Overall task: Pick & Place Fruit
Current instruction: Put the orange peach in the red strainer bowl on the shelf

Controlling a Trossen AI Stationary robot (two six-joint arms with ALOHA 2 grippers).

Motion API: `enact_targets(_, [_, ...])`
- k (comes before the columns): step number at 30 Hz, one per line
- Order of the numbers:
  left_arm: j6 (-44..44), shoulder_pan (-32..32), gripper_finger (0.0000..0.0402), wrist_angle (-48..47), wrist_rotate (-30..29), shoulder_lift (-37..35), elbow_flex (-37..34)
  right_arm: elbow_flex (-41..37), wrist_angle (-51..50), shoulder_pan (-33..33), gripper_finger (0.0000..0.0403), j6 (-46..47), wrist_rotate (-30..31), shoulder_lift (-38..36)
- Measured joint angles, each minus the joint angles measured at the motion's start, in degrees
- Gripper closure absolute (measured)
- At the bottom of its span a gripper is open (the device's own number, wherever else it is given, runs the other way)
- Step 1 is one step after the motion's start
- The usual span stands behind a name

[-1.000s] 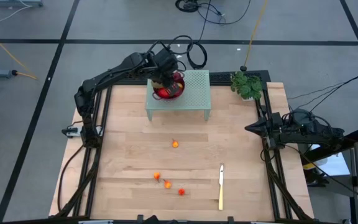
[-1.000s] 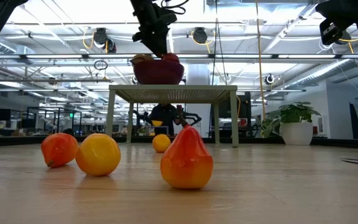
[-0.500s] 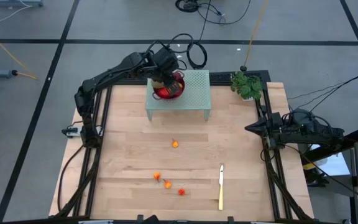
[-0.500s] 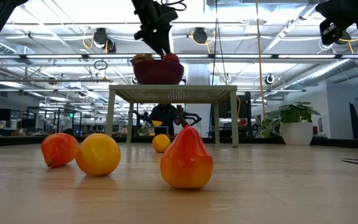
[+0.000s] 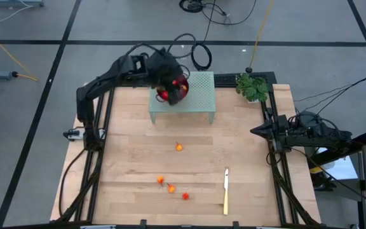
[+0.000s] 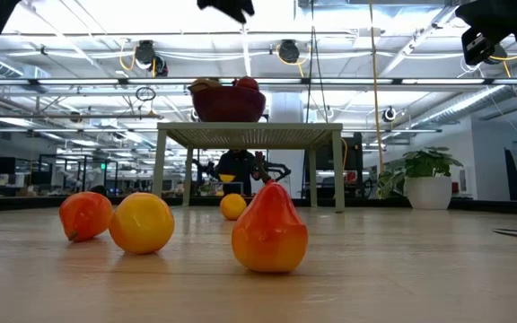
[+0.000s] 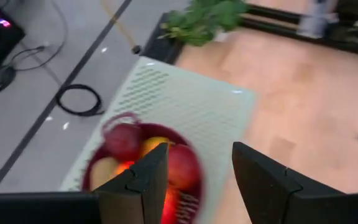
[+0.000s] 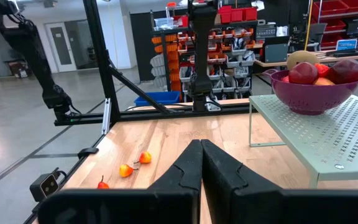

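Wooden table point(image 5: 132, 127) under a large workshop hall with ceiling lights; pale perforated stand point(image 5: 199, 95) at the far edge, potted plant point(image 5: 253, 87) beside it.

Hard to make out: from above, the left arm covers most of the purple wire bowl point(image 7: 194, 186) on the stand, so only a patch of red fruit shows there. The left wrist view is blurred; dark red round fruit point(image 7: 124, 140) and something yellow-orange can be told in the bowl, no more. At table height the left gripper point(image 6: 226, 6) is cut off by the upper frame edge.

Left arm: reaches from the table's left rail to the stand, gripper point(image 7: 194, 171) above the bowl, fingers parted with a plain gap, nothing between them.

Right arm: folded at the right table edge, well apart from the fruit; right gripper point(image 8: 201, 163) has fingers pressed together, holding nothing.

Fruit on the table: one small orange piece point(image 5: 179, 147) mid-table, three more point(image 5: 170, 188) clustered nearer the front. Yellow-handled knife point(image 5: 225, 191) lies to their right.
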Motion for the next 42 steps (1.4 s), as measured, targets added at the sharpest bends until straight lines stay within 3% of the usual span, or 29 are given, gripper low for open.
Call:
enact_targets(11, [-18.44, -13.48, 0.0222, -4.37, 2.78, -2.61, 0.26, 0.00, -0.64, -0.01, 0.0403, -0.01, -0.19, 0.00])
enact_targets(25, [-38.13, -29.38, 0.0222, -10.57, -0.08, -1.34, -1.08, 0.00, -0.98, 0.00, 0.0403, -0.01, -0.20, 0.02])
enact_targets(37, [-60.13, -38.74, 0.0222, -10.55, 0.12, -1.32, -16.27, 0.00, -1.02, -0.01, 0.0403, -0.01, -0.22, 0.01])
enact_targets(42, [-71.86, -41.40, 0.0222, -8.83, 4.64, -1.32, -23.08, 0.00, -1.01, 0.00, 0.0403, 0.00, -0.22, 0.02])
